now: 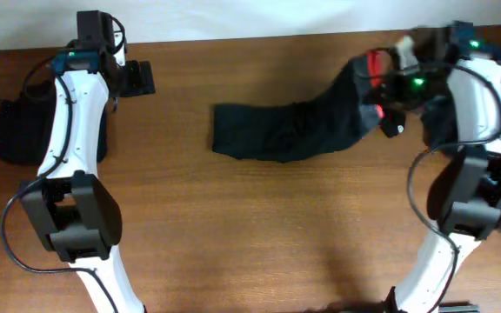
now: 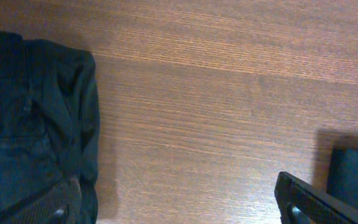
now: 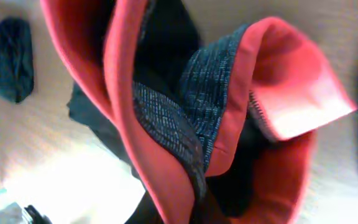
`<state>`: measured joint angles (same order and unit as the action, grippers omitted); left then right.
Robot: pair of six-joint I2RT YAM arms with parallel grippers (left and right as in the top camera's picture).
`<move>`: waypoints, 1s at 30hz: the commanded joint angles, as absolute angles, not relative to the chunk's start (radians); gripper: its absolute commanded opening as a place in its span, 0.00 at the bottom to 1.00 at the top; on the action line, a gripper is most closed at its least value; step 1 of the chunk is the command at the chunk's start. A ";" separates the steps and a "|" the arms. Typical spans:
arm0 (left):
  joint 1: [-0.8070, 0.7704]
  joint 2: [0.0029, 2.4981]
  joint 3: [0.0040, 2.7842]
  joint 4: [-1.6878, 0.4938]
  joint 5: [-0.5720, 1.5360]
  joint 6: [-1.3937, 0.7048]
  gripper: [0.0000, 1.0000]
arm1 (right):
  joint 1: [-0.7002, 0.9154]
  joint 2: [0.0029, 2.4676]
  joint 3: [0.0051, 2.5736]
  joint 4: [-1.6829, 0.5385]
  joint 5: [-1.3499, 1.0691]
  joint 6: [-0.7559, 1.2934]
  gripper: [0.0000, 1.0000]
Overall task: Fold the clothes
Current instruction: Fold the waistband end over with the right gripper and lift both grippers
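right gripper (image 1: 383,87) clenched on trousers (image 1: 285,130) waistband, legs trailing left | left gripper (image 1: 139,78) released, beside dark garment (image 1: 16,130)

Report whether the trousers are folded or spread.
Partly folded: trousers stretch along the table, waistband end held by the shut right gripper, red lining showing.

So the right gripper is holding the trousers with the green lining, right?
No, the lining is red, not green; the right wrist view shows it. The right gripper does hold the trousers.
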<state>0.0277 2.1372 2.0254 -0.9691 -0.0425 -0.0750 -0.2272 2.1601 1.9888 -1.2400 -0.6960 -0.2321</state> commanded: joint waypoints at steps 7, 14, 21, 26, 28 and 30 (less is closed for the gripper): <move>0.027 2.096 2.045 -0.967 -0.049 -0.074 0.99 | 0.134 2.131 2.016 -1.123 -0.643 -0.088 0.04; 0.027 2.061 2.045 -0.959 -0.049 -0.074 0.99 | 0.339 2.133 2.014 -1.037 -0.498 0.020 0.04; 0.027 2.047 2.045 -0.956 -0.049 -0.074 0.99 | 0.433 2.135 2.012 -1.027 -0.452 0.066 0.09; 0.041 2.045 2.045 -0.929 -0.049 -0.074 0.99 | 0.513 2.135 2.012 -1.025 -0.459 0.064 0.91; 0.052 2.039 2.045 -0.928 -0.049 -0.075 0.99 | 0.533 2.135 2.012 -1.022 -0.459 0.065 0.96; 0.068 2.031 2.045 -0.929 -0.039 -0.075 0.99 | 0.540 2.135 2.012 -1.012 -0.489 0.065 1.00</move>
<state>0.0391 2.0769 2.0254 -0.9321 -0.0418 -0.0750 0.5217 2.1597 1.9938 -1.0218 -0.4576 0.0597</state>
